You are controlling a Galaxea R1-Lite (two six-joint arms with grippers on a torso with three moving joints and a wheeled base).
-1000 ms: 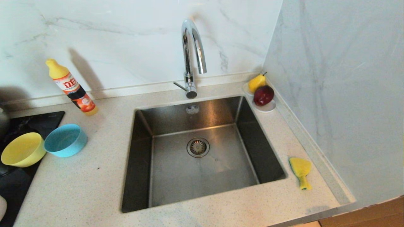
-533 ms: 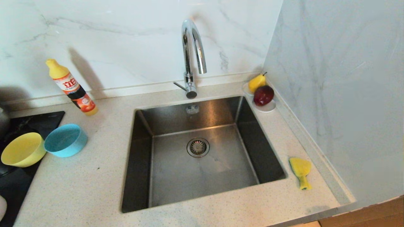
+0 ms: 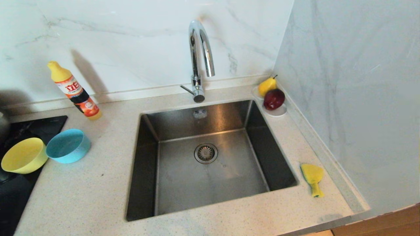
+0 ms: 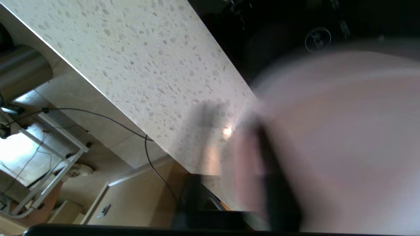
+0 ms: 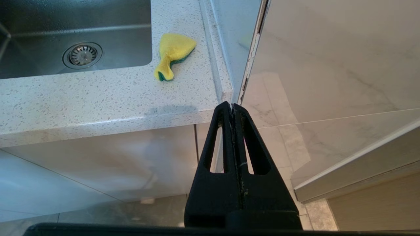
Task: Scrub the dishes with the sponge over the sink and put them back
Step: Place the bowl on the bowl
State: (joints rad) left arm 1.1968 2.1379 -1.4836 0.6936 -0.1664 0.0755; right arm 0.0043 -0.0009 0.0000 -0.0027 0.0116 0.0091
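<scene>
A yellow bowl [image 3: 23, 159] and a light blue bowl [image 3: 67, 146] stand side by side left of the steel sink [image 3: 144, 164]. The pale pink bowl [image 4: 344, 131] fills much of the blurred left wrist view. My left gripper [image 4: 233, 121] is shut on its rim, one dark finger inside and the other outside; neither shows in the head view. The yellow sponge [image 3: 312, 177] lies on the counter right of the sink. My right gripper [image 5: 232, 105] hangs shut and empty above the counter's front right corner, well short of the sponge [image 5: 174, 54].
A chrome tap [image 3: 198, 55] arches over the sink's back edge. An orange detergent bottle [image 3: 74, 91] stands by the back wall. A white saucer [image 3: 277, 113] with a pear and a red apple sits at the back right. A black hob [image 3: 13, 190] lies far left, and a wall closes the right side.
The pale rim that showed at the head view's bottom left corner is gone from sight. Both bowls on the counter, the sponge and the right arm are unmoved.
</scene>
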